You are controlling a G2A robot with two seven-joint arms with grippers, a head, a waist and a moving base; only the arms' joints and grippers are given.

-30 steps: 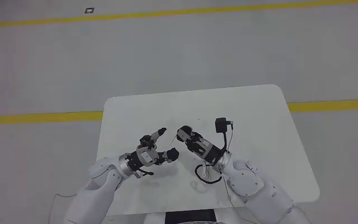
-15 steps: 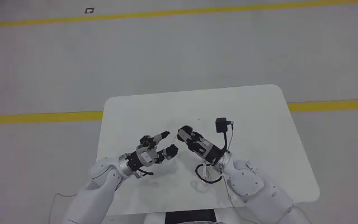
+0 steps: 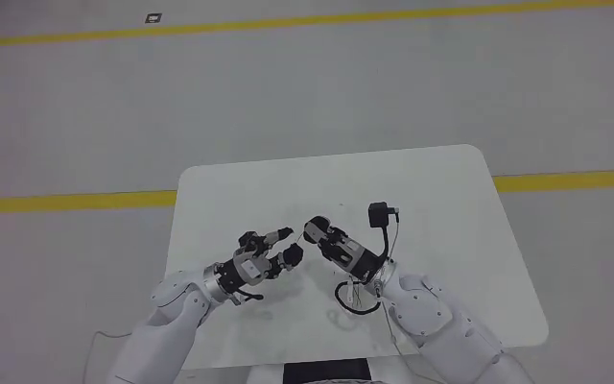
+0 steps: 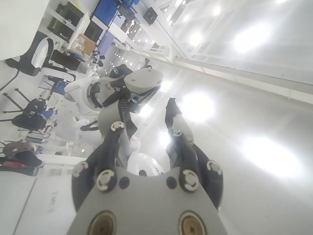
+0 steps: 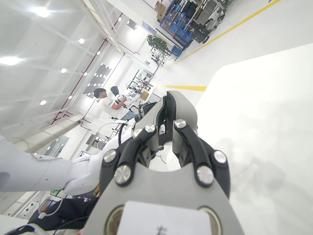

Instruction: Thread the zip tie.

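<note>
A robotics lab hall, with yellow floor lines (image 3: 86, 202) and equipment racks (image 5: 182, 29)

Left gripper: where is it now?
In the top view the left gripper hangs open over the middle of the white table, on the robot's left, close to the shut right gripper that faces it.

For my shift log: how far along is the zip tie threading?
Done: nothing visibly threaded. In hand: the right gripper is shut, the left gripper open, tips facing close together above the table. The zip tie is too thin to make out. Left: the threading itself, as far as I can tell.
</note>
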